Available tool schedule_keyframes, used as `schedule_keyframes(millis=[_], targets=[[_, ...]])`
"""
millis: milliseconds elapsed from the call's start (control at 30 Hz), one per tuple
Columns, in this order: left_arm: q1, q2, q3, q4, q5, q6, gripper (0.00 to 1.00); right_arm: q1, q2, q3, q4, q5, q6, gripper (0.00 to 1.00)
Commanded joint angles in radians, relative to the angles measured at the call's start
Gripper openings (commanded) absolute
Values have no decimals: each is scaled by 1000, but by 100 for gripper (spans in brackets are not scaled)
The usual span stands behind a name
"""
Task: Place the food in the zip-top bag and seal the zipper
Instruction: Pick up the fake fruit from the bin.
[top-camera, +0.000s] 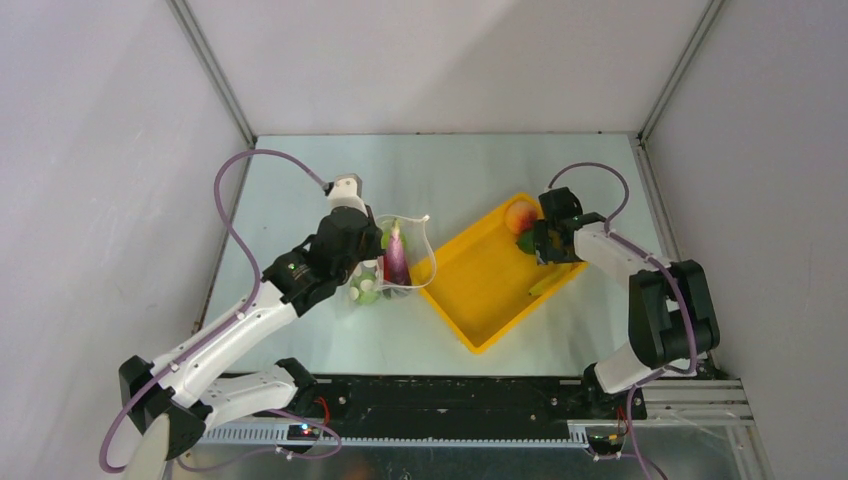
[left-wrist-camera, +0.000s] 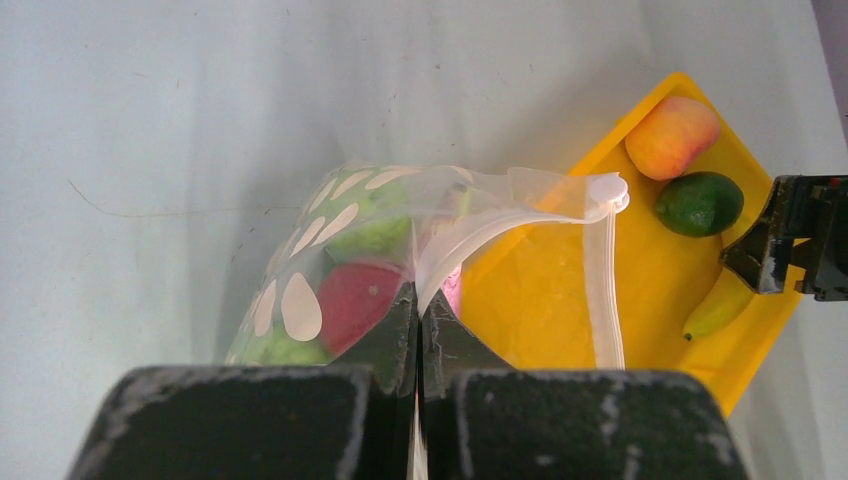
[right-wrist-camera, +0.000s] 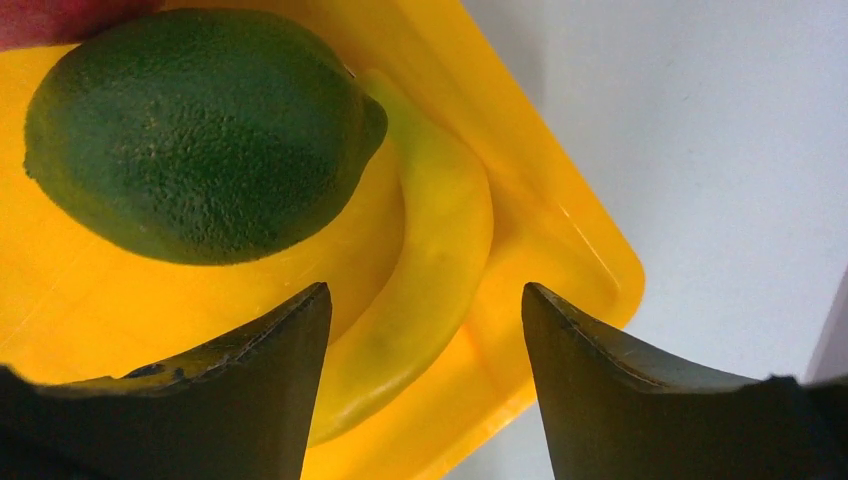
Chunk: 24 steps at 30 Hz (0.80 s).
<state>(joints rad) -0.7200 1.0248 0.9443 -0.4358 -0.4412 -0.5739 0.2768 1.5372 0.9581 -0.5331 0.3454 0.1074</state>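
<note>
Pale reflective surface (top-camera: 480, 170), plain white walls (top-camera: 440, 60) at 9, 12 and 3 o'clock, aluminium corner posts (top-camera: 215, 75), black rail (top-camera: 450, 395) at 6 o'clock, soft even light

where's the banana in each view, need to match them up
Top external: banana lies in the right corner of the tray, just below the lime.
Left wrist: far right, below the lime, in the tray.
Right wrist: centre, curving beside the lime, with the open right gripper over it.
Shared landmark: the lime next to it, in the yellow tray.
</note>
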Motion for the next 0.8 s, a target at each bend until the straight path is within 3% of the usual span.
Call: schedule_keyframes(millis=[0, 767], targets=[[5, -27, 22, 17, -8, 18, 0, -10, 49, 39, 56, -11, 42, 73], [6, -8, 94, -49, 18, -3, 0, -51, 140, 39, 123, -171, 200, 66]])
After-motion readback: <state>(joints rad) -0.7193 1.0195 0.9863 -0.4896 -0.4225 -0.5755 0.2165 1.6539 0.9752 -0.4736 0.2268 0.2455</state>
